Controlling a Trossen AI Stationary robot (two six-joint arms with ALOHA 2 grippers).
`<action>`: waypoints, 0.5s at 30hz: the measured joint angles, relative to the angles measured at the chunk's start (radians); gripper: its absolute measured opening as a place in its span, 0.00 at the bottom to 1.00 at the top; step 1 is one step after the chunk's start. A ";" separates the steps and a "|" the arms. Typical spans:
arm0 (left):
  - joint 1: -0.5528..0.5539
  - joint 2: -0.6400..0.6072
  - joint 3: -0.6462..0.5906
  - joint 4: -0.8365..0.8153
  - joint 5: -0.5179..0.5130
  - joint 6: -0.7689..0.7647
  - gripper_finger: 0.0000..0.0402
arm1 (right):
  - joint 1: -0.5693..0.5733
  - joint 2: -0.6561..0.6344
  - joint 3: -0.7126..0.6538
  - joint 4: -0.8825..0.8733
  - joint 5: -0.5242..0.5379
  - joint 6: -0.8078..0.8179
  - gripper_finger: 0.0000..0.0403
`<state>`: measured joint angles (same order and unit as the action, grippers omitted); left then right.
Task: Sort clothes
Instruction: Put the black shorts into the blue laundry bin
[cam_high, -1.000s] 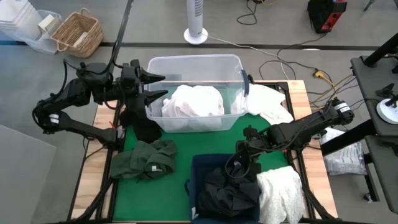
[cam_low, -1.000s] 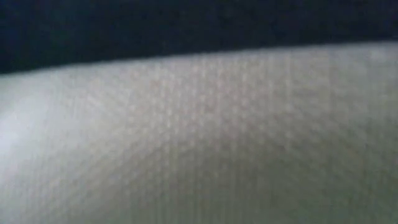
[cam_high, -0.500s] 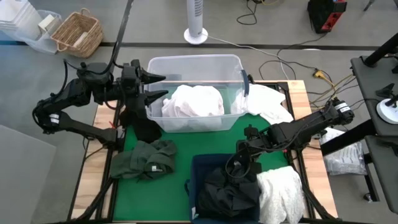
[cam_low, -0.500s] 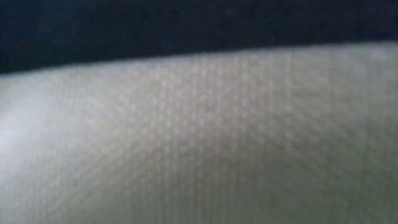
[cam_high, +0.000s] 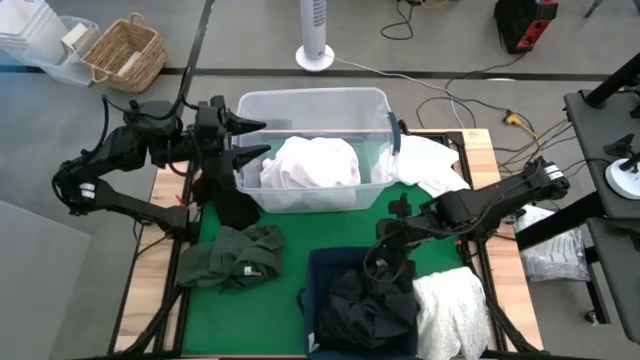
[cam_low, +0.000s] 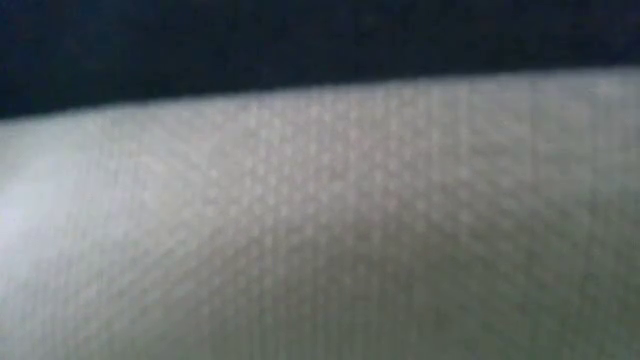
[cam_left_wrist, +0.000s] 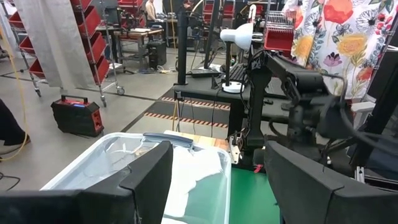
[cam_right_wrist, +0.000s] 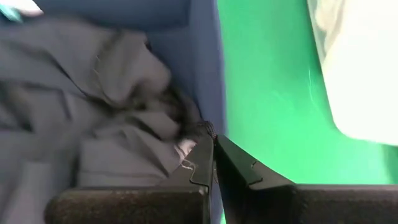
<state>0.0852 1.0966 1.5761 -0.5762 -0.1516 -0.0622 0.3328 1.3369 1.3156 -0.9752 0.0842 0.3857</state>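
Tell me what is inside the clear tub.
The tub holds a heap of white clothes, filling its front part. Whatever lies beneath that heap is covered and cannot be seen.

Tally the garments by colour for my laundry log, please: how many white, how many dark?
White: 3: the white garment in the clear tub, the white garment beside the tub, the white towel-like garment.
Dark: 3: dark green garment, black garment, dark clothes in the navy bin.
Total: 6.
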 joint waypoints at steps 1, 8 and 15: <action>0.000 0.000 0.000 0.000 0.000 0.000 0.58 | 0.000 0.000 0.010 0.011 -0.007 0.008 0.02; 0.000 0.000 0.000 0.000 0.000 -0.004 0.58 | 0.003 0.000 0.061 0.162 -0.033 0.036 0.02; 0.000 0.000 0.000 0.000 0.000 -0.004 0.58 | 0.014 0.002 0.066 0.298 -0.065 0.047 0.02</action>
<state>0.0851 1.0966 1.5761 -0.5758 -0.1516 -0.0662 0.3466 1.3391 1.3819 -0.6770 0.0196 0.4329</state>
